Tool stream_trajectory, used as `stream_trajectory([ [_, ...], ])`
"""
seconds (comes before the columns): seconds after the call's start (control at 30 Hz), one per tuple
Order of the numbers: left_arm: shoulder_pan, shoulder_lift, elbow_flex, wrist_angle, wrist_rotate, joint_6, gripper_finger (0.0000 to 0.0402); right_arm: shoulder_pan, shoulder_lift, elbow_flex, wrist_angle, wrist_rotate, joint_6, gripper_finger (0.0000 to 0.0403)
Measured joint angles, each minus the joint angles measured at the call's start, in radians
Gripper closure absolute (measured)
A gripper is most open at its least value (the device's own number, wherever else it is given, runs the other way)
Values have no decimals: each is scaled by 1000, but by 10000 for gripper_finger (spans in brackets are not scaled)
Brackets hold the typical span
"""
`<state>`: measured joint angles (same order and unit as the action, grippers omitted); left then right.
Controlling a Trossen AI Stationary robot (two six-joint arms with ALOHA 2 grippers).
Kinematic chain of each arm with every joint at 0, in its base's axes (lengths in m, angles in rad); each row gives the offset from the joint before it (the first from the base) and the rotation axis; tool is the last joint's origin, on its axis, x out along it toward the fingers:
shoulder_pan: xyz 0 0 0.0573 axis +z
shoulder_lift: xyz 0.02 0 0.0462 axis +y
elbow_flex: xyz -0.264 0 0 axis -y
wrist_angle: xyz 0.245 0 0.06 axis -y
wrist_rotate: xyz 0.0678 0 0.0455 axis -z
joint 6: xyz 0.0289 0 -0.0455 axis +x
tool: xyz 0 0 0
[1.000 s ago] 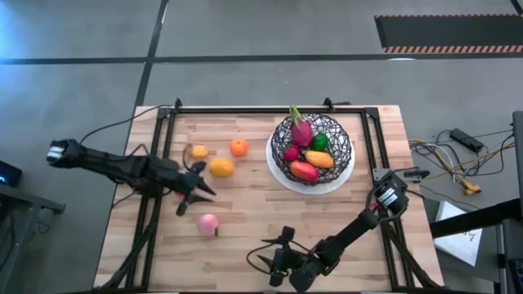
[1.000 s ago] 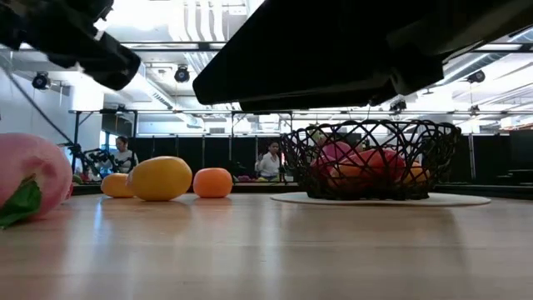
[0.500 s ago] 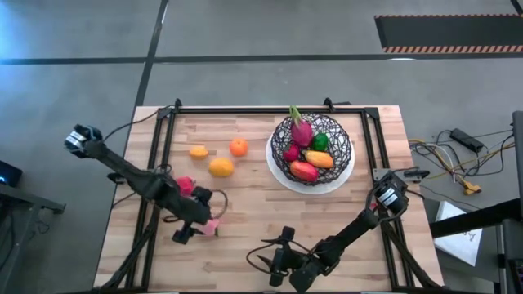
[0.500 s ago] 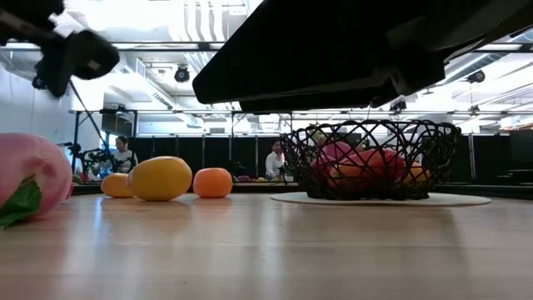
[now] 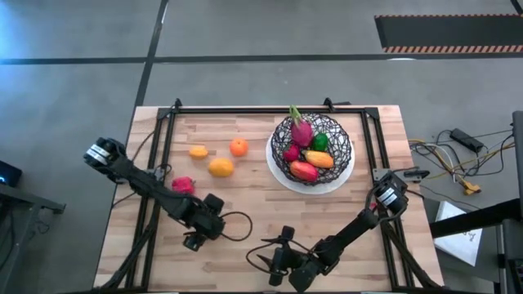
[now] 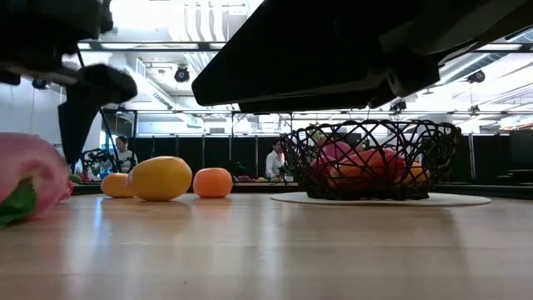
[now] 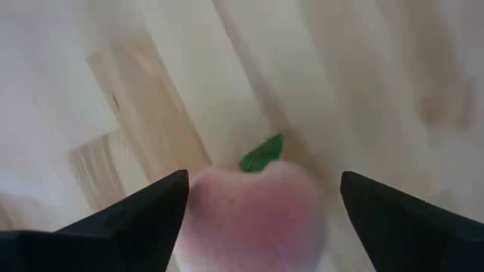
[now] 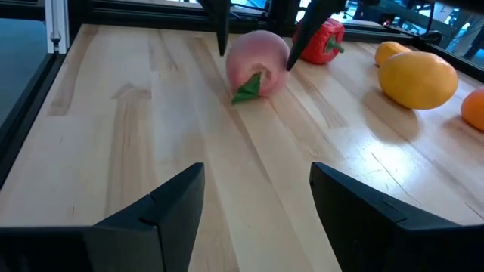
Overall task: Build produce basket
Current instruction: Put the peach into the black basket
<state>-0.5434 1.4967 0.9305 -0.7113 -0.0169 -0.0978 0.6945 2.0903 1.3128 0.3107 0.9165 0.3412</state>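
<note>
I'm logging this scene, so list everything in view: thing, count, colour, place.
basket: one, black wire on a white plate, far right part of the table.
produce in the basket: several pieces, pink, green, red and orange; exact count unclear.
pink peach: one, pale pink with a green leaf, near left part of the table, between the left gripper's fingers.
red pepper: one, red, left edge.
loose orange and yellow fruits: three, mid-left.
table: one, light wood, black frame.
cables: several, on the floor right of the table.
people: two, far in the room.
left gripper: open, around the peach.
right gripper: open, near edge, low.
</note>
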Motion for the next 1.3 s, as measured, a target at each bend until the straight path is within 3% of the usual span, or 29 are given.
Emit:
stream_trajectory([
  [0.17, 0, 67, 31, -158, 0, 7, 59, -1, 0, 0, 0, -4, 0, 170],
  [0.37, 0, 98, 17, -219, 0, -1, 59, -2, 0, 0, 0, -4, 0, 170],
  [0.77, -6, 72, 53, -348, -23, -35, 58, -2, 1, 0, -1, -4, 0, 170],
  [1.0, -9, 58, 54, -546, -25, -178, 58, -2, 1, 0, -2, -4, 0, 170],
  [1.3, -23, -94, 1, -564, -25, -365, 58, -2, 1, -3, -18, -8, 26, 170],
])
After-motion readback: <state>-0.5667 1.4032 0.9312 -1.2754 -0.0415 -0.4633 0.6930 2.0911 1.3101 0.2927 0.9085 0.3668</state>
